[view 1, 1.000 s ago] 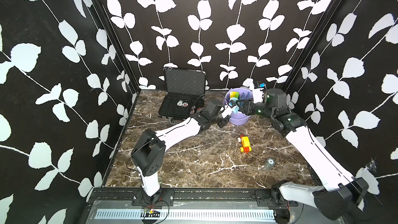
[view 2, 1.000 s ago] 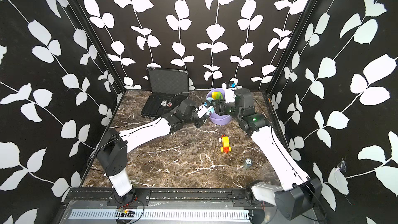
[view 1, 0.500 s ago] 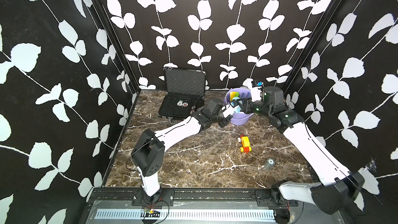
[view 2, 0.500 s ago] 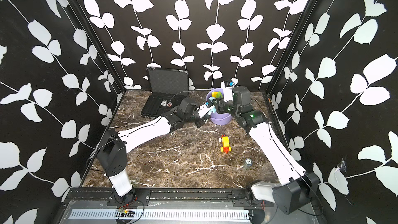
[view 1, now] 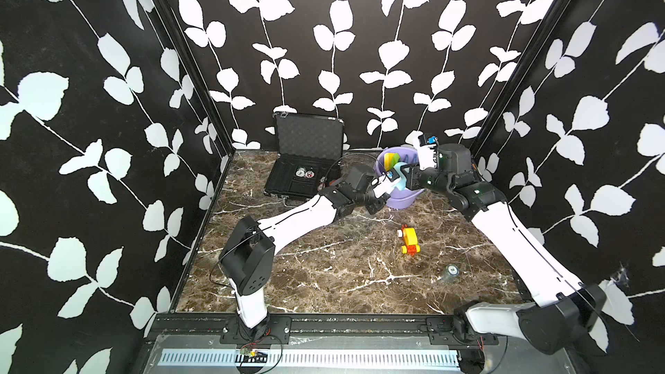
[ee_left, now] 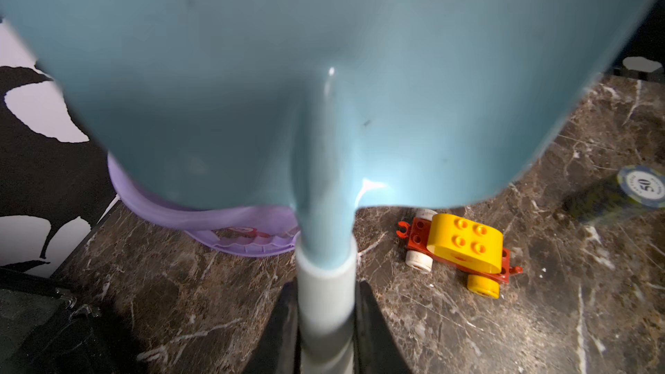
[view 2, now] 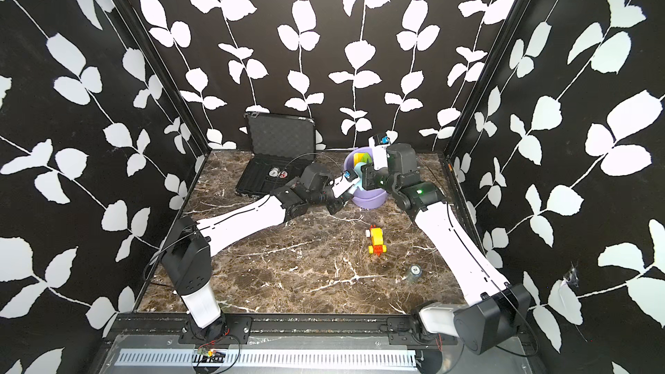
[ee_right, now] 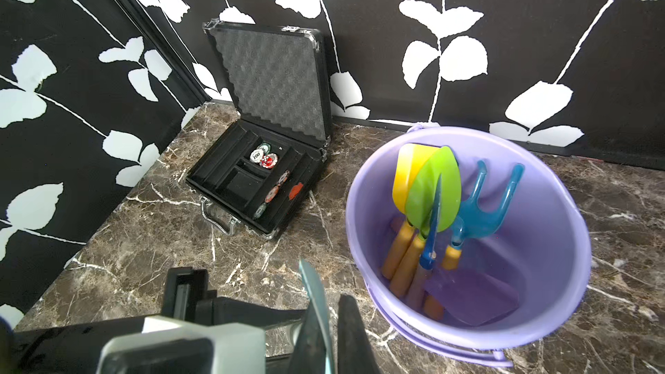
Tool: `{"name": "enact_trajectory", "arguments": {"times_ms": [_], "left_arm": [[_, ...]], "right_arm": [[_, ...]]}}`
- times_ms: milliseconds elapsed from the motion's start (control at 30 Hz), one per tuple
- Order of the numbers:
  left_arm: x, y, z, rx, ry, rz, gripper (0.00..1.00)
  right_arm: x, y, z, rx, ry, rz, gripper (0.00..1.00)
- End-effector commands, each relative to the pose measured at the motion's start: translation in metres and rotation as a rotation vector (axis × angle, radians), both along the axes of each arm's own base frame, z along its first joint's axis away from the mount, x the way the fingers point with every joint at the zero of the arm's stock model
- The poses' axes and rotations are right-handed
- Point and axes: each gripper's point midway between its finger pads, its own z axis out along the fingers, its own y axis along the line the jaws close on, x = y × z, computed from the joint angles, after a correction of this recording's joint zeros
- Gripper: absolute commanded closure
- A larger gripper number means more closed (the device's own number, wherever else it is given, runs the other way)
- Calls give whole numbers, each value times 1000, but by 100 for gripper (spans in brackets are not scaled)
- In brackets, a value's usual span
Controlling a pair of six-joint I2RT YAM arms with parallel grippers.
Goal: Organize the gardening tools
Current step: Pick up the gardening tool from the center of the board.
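Handoff in both top views: left gripper (view 1: 388, 182) and right gripper (view 1: 406, 178) meet nose to nose. The light-blue shovel (view 1: 398, 184) sits between them, and the purple bucket (view 1: 405, 200) is right beside them. Left wrist view: jaws clamped on the shovel's pale handle, blade looming just ahead. Right wrist view: jaws pinched tight on the blade's thin edge. The bucket ahead holds the yellow shovel (ee_right: 406, 174), green shovel (ee_right: 435, 192) and blue fork (ee_right: 482, 214).

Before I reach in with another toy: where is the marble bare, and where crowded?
Bare: front middle, between the left arm's base and the toy vehicle; the strip in front of the black case. Crowded: back right, where left gripper and right gripper hold the light-blue shovel at the purple bucket.
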Motion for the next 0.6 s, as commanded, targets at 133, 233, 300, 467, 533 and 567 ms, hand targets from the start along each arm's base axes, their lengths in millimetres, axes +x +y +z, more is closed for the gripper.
{"name": "enact_trajectory", "arguments": {"times_ms": [133,233,300,467,533,567], "left_arm": [[-12,2,58,-172,-78,-11,46],[-14,8,64,-189,-87,5,19],[-14,12,67,-195,-97,21,2],[-20,28,75,-249,-116,65,1],[-21,37,78,-262,-129,97,1],[-22,42,78,-262,-133,114,1]], "right_arm": [[12,-5,36,-44,-120,-36,100],[19,-11,45,-69,-153,-67,100],[21,-15,56,-80,-186,-90,100],[28,-25,86,-95,-261,-150,100],[32,-31,97,-108,-296,-188,100],[35,-35,103,-116,-316,-211,100]]}}
